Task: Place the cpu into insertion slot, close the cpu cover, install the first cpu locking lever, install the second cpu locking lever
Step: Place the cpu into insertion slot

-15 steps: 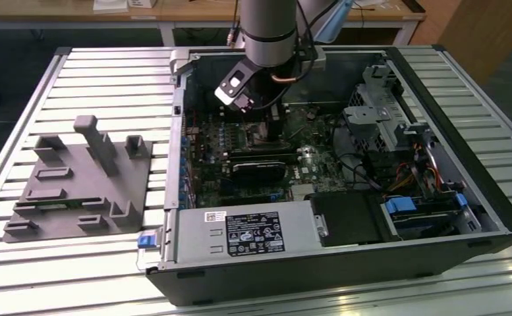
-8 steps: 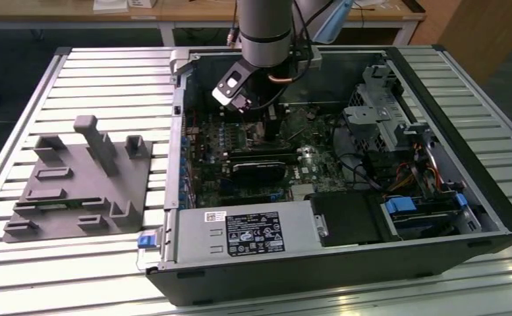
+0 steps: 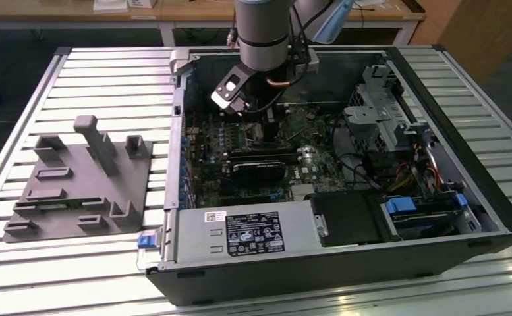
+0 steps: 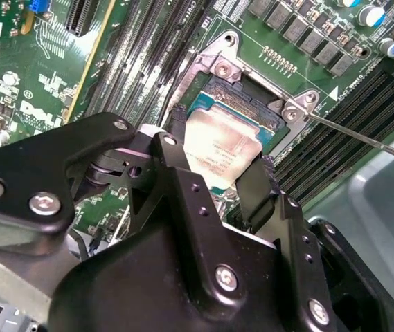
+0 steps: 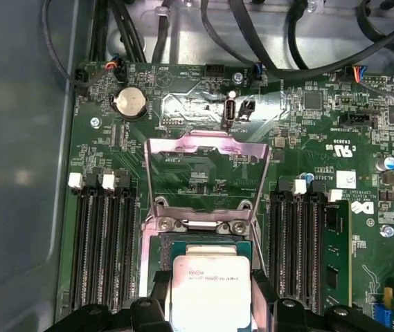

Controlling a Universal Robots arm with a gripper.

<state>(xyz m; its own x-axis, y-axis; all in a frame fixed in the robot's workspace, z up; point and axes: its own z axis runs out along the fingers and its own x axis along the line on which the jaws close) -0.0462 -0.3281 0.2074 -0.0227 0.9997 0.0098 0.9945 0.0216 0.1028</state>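
Observation:
The cpu, a pale silver square chip, sits between the black fingers of my gripper, which is shut on its two sides. It lies at or just above the insertion slot, whose dark inner edge and metal rim show beyond the chip. In the first wrist view the cpu covers most of the insertion slot. The cpu cover stands swung up and open behind the slot. A thin locking lever sticks out to one side. In the exterior view the gripper reaches down into the computer case.
Long black memory slots flank the socket on both sides. A black card, a power supply, a drive cage and cables crowd the case. A grey fixture stands on the table at the exterior view's left.

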